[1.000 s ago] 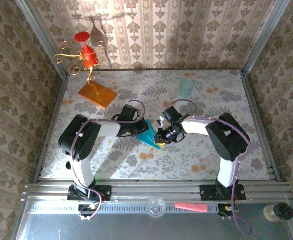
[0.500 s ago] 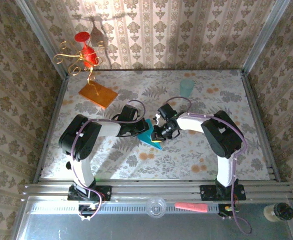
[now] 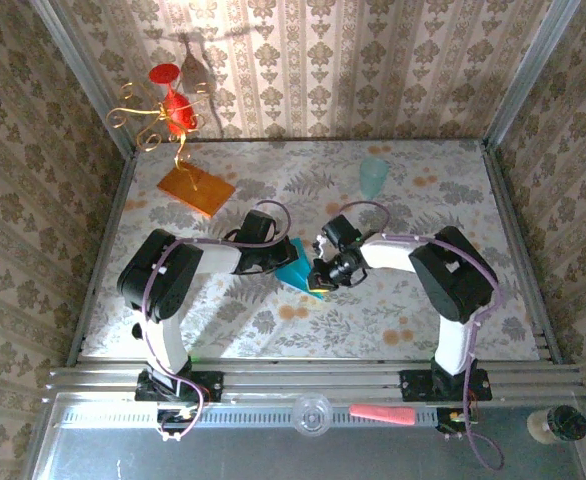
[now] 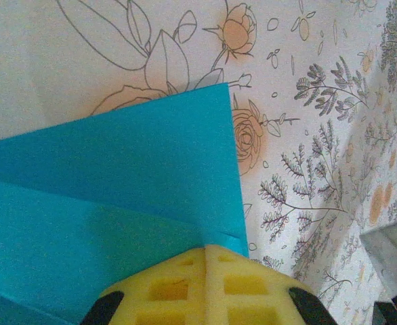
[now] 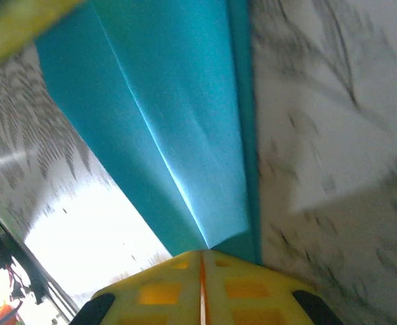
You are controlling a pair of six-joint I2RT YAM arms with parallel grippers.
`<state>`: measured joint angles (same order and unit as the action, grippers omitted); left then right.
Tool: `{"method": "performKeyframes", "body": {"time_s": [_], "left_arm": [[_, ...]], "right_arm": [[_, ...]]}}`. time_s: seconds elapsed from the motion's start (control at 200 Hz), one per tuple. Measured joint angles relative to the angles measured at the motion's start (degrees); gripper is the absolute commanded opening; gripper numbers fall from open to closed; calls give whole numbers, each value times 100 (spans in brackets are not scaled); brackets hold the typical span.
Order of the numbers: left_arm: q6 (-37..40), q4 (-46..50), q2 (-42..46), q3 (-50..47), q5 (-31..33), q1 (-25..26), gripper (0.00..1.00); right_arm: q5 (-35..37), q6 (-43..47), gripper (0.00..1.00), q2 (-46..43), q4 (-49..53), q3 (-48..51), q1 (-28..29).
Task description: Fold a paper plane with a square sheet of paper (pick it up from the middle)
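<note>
The teal-blue sheet of paper point(image 3: 298, 267), partly folded into a pointed wedge, lies mid-table between my two grippers. My left gripper point(image 3: 282, 262) meets its left side and my right gripper point(image 3: 320, 277) its right, lower end. In the left wrist view the yellow pads point(image 4: 185, 284) are pressed together at the gripper tip point(image 4: 206, 248), where a crease of the layered paper point(image 4: 117, 176) runs in. Seen from the right wrist, the gripper point(image 5: 202, 252) is shut where a raised ridge of the paper point(image 5: 178, 115) converges on the pad seam.
An orange slab point(image 3: 195, 188) lies at the back left below a red and gold wire ornament point(image 3: 168, 110). A pale mint cup point(image 3: 373, 176) stands at the back right. A pink object point(image 3: 381, 413) rests on the front rail. Patterned walls enclose the table.
My right gripper slid left along the paper's lower edge, then came back right to about where it started. The left arm has held still.
</note>
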<state>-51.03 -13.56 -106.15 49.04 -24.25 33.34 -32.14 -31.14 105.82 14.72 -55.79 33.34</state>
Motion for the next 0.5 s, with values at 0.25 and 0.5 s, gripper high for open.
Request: {"method": "performKeyframes", "body": {"time_s": [0.25, 0.5], "left_arm": [[4, -216, 0, -96, -111, -39, 5], [2, -173, 175, -96, -164, -59, 21]], "right_arm": [[-129, -184, 16, -706, -780, 1123, -103], [-83, -455, 33, -1373, -925, 1349, -142]]}}
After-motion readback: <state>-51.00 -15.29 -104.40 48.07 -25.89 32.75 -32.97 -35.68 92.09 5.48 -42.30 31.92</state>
